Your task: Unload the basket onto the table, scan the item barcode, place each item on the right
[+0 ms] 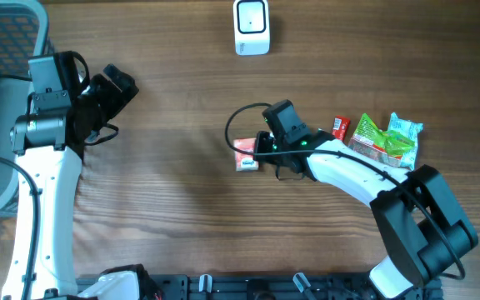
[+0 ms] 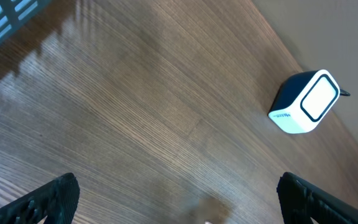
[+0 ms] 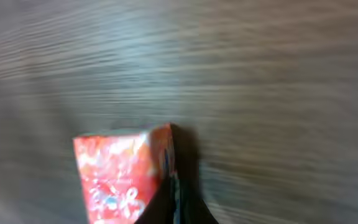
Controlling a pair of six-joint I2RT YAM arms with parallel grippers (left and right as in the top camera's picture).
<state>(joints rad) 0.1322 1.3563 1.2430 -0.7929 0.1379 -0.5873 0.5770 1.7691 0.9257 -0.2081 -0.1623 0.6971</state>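
The item, a red packet (image 1: 245, 155), is at the table's middle. My right gripper (image 1: 262, 147) is at its right side. In the right wrist view the packet (image 3: 120, 177) fills the lower left, and the gripper (image 3: 176, 200) is shut on its thin right edge. That view is blurred. The barcode scanner (image 1: 251, 27), a white box with a dark back, stands at the far edge; in the left wrist view the scanner (image 2: 304, 102) is at the right. My left gripper (image 2: 179, 202) hangs open over bare wood at the left (image 1: 117, 88), holding nothing.
Green snack packets (image 1: 383, 138) and a small red one (image 1: 340, 127) lie to the right of my right arm. A grey mesh basket (image 1: 7, 37) occupies the far left corner. A black cable (image 1: 238, 117) loops beside the right wrist.
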